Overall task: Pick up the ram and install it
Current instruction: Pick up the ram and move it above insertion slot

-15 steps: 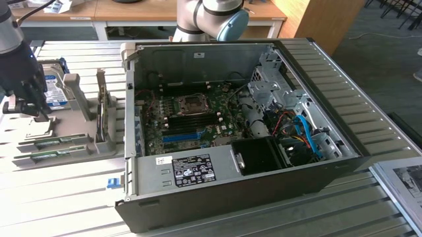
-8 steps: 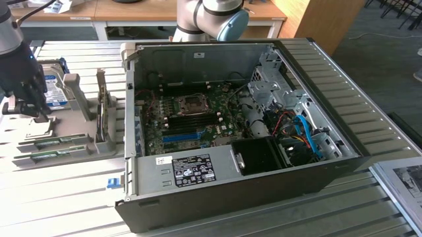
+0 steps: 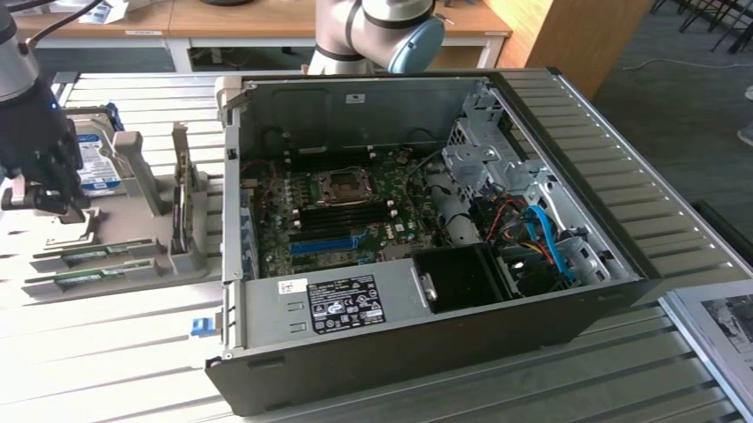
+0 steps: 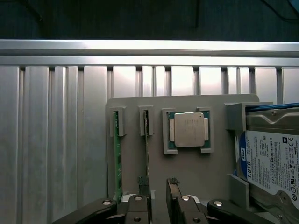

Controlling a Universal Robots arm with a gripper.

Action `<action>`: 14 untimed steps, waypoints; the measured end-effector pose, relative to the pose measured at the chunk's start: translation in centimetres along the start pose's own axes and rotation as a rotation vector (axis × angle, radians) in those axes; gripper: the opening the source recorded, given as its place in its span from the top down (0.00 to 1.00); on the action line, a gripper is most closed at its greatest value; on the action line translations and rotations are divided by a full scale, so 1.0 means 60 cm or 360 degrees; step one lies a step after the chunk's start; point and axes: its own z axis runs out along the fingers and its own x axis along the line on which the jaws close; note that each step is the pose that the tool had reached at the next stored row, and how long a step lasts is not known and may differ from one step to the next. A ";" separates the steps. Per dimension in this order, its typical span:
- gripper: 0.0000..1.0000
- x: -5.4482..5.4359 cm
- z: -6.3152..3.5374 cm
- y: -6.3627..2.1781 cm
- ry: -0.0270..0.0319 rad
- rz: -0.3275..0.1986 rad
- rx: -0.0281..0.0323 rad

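Observation:
Two ram sticks stand on edge in slots of a grey fixture plate (image 4: pixel 187 172): a green ram (image 4: pixel 117 163) and a thinner-looking ram (image 4: pixel 146 140) beside it. In the exterior view the same rams (image 3: pixel 97 254) lie in their holders at the far left, outside the computer case. My gripper (image 4: pixel 158 196) hovers over the plate, open, with nothing between its fingers. One fingertip (image 4: pixel 141 186) hovers above the thinner ram. In the exterior view the gripper (image 3: pixel 53 203) hangs just above the fixture.
A processor chip (image 4: pixel 188 129) and a hard drive (image 4: pixel 273 163) share the fixture. The open computer case (image 3: pixel 565 220) lies to the exterior view's right, with motherboard, black memory slots (image 3: pixel 353 214) and a blue slot (image 3: pixel 324 245). Grey upright brackets (image 3: pixel 182 203) stand on the fixture.

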 end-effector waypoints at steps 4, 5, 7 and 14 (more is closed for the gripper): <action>0.71 0.008 0.000 0.000 -0.00001 0.0000 0.00001; 0.71 0.011 0.000 0.000 -0.00001 0.0000 0.00002; 0.71 0.016 0.000 0.000 -0.00001 0.0000 0.00002; 0.71 0.034 -0.001 -0.001 -0.00001 0.0000 0.00001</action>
